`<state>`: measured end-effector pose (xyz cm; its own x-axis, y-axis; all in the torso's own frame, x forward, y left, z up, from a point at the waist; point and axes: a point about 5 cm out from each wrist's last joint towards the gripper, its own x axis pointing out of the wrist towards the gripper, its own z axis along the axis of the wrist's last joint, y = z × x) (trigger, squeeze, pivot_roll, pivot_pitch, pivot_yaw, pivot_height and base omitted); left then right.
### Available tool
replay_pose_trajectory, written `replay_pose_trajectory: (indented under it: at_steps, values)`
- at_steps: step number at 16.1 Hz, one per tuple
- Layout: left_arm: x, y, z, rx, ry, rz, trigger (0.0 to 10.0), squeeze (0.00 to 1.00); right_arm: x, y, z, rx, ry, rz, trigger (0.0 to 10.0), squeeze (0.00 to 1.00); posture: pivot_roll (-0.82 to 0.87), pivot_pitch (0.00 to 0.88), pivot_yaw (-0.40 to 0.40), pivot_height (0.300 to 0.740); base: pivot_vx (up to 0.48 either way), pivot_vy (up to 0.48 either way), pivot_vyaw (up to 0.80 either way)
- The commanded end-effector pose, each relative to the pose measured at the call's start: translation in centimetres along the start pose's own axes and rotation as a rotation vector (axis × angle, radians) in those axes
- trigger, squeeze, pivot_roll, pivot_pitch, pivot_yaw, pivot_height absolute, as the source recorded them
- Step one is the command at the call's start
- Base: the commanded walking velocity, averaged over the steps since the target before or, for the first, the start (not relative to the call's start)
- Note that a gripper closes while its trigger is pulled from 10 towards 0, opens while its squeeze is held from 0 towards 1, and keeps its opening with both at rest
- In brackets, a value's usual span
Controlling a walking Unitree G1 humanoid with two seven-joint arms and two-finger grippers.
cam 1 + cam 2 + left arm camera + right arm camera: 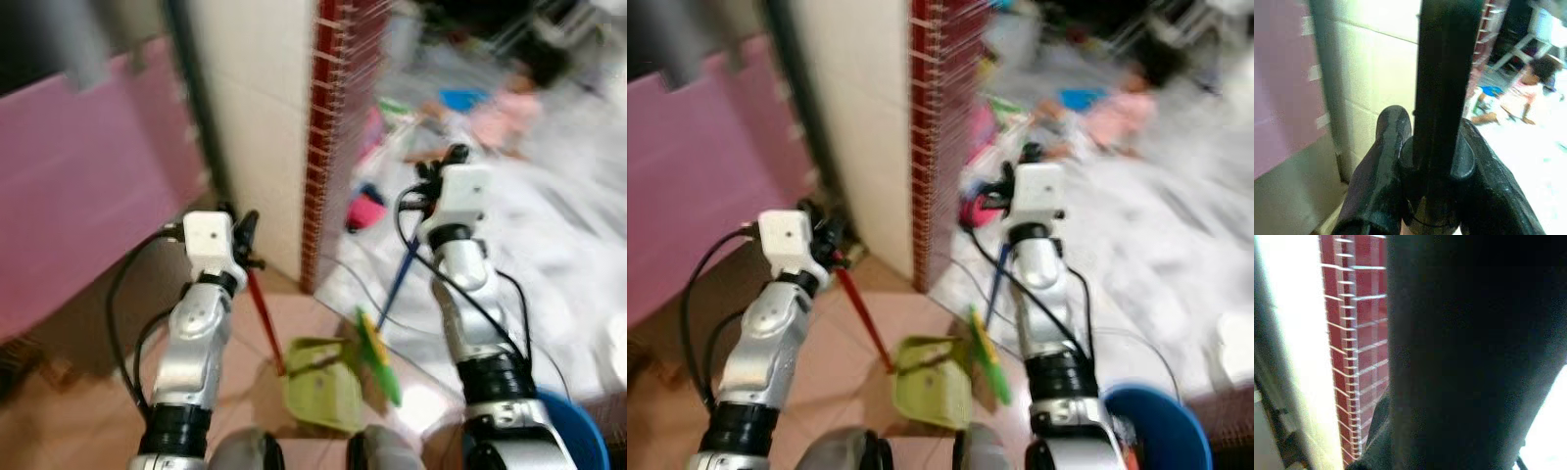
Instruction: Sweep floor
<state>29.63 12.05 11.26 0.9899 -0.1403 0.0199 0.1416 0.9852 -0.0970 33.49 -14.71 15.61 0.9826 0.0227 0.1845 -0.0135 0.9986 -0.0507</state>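
Carrying the tools, the left end effector (245, 235) pinches the red-handled green dustpan (318, 377) low on the floor ahead, the right end effector (431, 181) apparently clamps the blue-handled broom (377, 352); next: brushing debris dustpan-ward.

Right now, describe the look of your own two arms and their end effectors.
Both arms are silver metal with black ring joints. The left arm and right arm each carry a white boxy wrist module, with black cables looping alongside. The left end effector and right end effector have long black fingers, smooth and rounded.
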Motion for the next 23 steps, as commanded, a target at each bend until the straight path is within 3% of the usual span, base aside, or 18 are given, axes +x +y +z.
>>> replay_pose_trajectory:
  at_steps: [1, 11, 18, 23]
  values:
    - [0.42, -1.05, 1.56, -0.004, -0.06, -0.038, 10.0, 0.0, 0.08, -0.71, -0.42, -0.017, 0.028, -0.022, 10.0, 0.0, -0.05, 0.032, -0.008, 0.74, 0.0, 0.405, -0.8]
    - [0.55, -1.41, 1.22, -0.015, -0.032, -0.055, 10.0, 0.0, 0.29, -0.74, -0.6, -0.038, 0.039, -0.031, 10.0, 0.0, -0.05, 0.021, -0.005, 0.74, 0.0, 0.472, -0.8]
    - [0.56, -1.68, 0.99, -0.023, -0.023, -0.061, 10.0, 0.0, 0.59, -0.27, -0.5, -0.03, 0.037, -0.007, 10.0, 0.0, -0.05, 0.006, -0.013, 0.74, 0.0, 0.054, -0.7]
    - [0.61, -1.67, 1.7, -0.031, -0.054, -0.091, 10.0, 0.0, 0.32, -0.35, -0.61, -0.031, 0.034, -0.017, 10.0, 0.0, -0.05, 0.022, -0.006, 0.74, 0.0, 0.0, 0.0]
